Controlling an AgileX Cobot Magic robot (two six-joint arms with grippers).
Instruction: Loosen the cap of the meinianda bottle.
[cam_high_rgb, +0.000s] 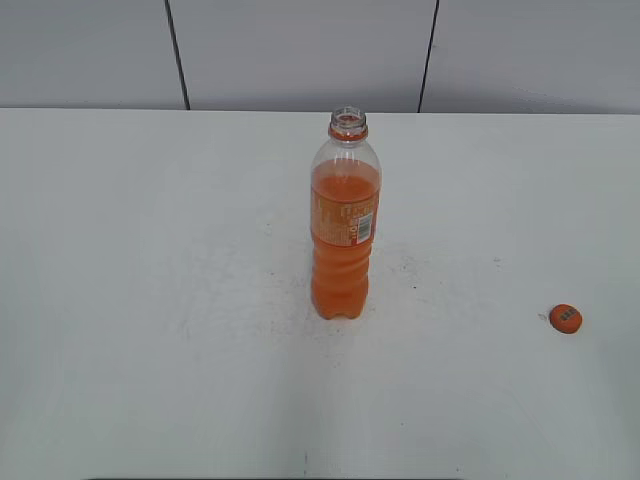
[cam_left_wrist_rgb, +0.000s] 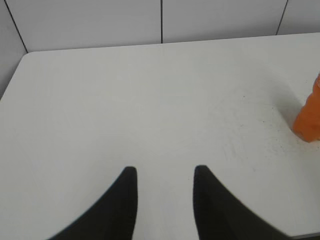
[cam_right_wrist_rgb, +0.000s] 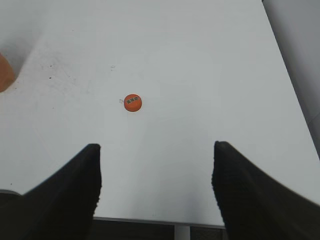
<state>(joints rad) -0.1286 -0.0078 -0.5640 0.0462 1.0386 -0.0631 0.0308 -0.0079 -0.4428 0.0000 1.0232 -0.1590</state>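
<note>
The meinianda bottle (cam_high_rgb: 344, 225) stands upright in the middle of the white table, its mouth uncapped with only the orange neck ring on. Its base shows at the right edge of the left wrist view (cam_left_wrist_rgb: 309, 120) and at the left edge of the right wrist view (cam_right_wrist_rgb: 5, 72). The orange cap (cam_high_rgb: 566, 318) lies on the table far to the right of the bottle, dark mark up; it also shows in the right wrist view (cam_right_wrist_rgb: 132, 102). My left gripper (cam_left_wrist_rgb: 165, 172) is open and empty, left of the bottle. My right gripper (cam_right_wrist_rgb: 156, 150) is wide open and empty, on the near side of the cap. Neither gripper shows in the exterior view.
The white table (cam_high_rgb: 150, 300) has faint dark specks round the bottle. A grey panelled wall (cam_high_rgb: 300, 50) runs behind it. The table's front edge (cam_right_wrist_rgb: 150, 220) lies under my right gripper, and its right edge shows in the right wrist view (cam_right_wrist_rgb: 287, 85).
</note>
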